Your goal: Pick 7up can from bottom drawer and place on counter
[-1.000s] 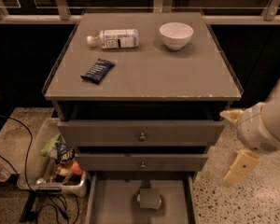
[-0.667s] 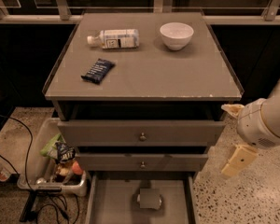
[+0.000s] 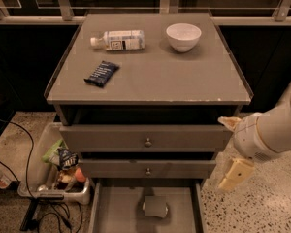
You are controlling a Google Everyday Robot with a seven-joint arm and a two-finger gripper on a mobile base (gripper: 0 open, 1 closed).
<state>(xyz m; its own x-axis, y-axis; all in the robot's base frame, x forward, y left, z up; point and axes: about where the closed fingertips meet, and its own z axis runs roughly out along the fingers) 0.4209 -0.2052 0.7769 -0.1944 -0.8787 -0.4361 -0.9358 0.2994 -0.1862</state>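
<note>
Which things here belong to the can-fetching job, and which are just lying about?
Job: 7up can in the open bottom drawer; counter; gripper, open, right of the cabinet.
Lying about: bottle, bowl, snack packet on the counter; bin of clutter on the floor.

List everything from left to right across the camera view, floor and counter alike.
The floor bin → bottle → bowl → gripper, open, right of the drawers. The snack packet and can overlap others, so they are left out.

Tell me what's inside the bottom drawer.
The 7up can lies in the bottom drawer; it is in plain view, clear of the upper drawers. The gripper hangs open to the right.
</note>
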